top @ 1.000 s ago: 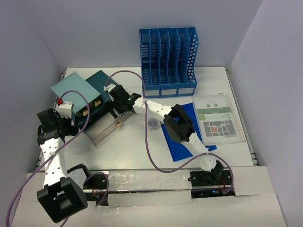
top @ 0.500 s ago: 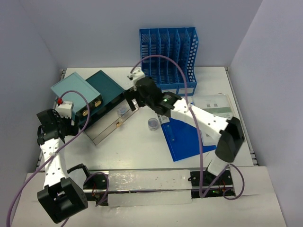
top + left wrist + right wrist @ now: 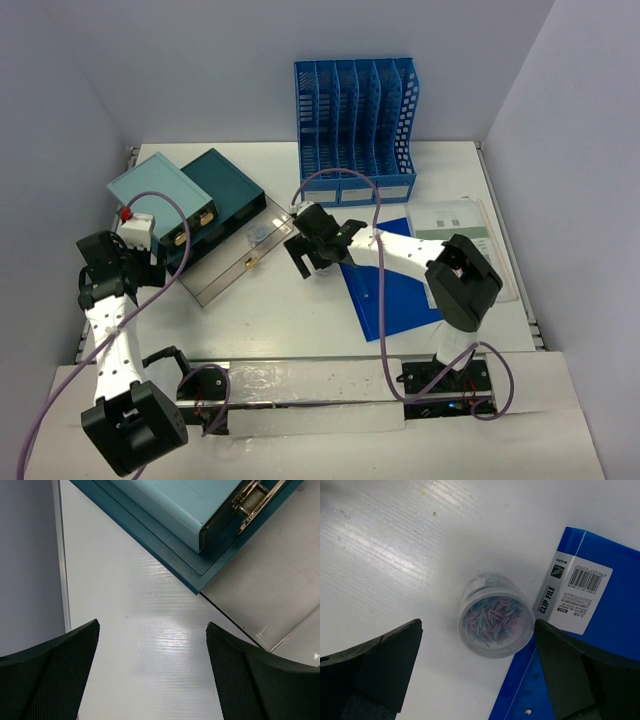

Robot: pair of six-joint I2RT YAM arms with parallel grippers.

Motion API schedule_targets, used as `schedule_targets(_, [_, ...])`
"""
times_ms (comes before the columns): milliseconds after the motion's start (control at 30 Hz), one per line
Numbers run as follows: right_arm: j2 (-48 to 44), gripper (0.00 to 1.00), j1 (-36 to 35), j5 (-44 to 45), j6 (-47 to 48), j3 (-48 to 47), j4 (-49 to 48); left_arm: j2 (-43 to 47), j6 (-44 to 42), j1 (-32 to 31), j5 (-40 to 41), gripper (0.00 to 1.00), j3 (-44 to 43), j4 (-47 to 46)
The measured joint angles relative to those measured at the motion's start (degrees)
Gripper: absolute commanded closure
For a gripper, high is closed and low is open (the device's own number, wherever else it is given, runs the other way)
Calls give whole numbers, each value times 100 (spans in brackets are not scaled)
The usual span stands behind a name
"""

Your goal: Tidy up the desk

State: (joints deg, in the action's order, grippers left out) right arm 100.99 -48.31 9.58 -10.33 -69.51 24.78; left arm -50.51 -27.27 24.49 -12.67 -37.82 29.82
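Note:
The white desk (image 3: 270, 320) holds a small clear jar of coloured paper clips (image 3: 492, 615), standing upright at the edge of a blue clip file (image 3: 590, 645). My right gripper (image 3: 478, 625) is open and straddles the jar, one finger on each side, without touching it. In the top view the right gripper (image 3: 312, 250) covers the jar. My left gripper (image 3: 150, 630) is open and empty over bare desk (image 3: 150, 645) near the left rail; it shows at the left of the top view (image 3: 118, 258).
A teal box (image 3: 225, 185) with a pale lid (image 3: 160, 190) and a clear plastic drawer (image 3: 235, 262) holding a small clear item (image 3: 258, 235) lie back left. A blue file rack (image 3: 355, 125) stands at the back. A sleeved document (image 3: 460, 250) lies right of the clip file (image 3: 400, 290).
My right gripper has left the teal box and drawer, swung right and come down around the paper clip jar. The left arm has not moved.

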Motion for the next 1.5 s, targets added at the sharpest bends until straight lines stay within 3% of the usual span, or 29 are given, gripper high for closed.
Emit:
schedule_targets(267, [495,6,59,162,-82,-22,-22,14,0,11,0,6,0,-1])
schedule_targets(367, [607,16,90,197,-87,-22,16,14,-2,11,0,7,0,-1])
schedule_targets(433, [608,40,96,197,-85,-24,1,14,0,11,0,6,0,0])
schedule_targets(500, [608,56,99,186,-94,-25,-21,14,0,11,0,7,0,-2])
schedule_targets(567, [608,69,101,173,-78,-36,-29,14,-2,11,0,6,0,-2])
schedule_targets(667, [606,78,94,173,-59,-85,4,12,-2,11,0,6,0,-2])
schedule_targets(933, [345,78,-454,574,378,-718,-28,-4,0,13,-7,6,2,-4])
schedule_targets(1100, [381,78,-1048,181,724,-1868,-429,-19,4,13,-4,6,2,-4])
schedule_targets(1333, [2116,75,-1204,-381,842,-4697,-457,-19,4,35,0,7,13,-4])
schedule_targets(1500, [3113,64,-1204,-647,811,-5165,-195,-17,7,37,-2,6,15,-4])
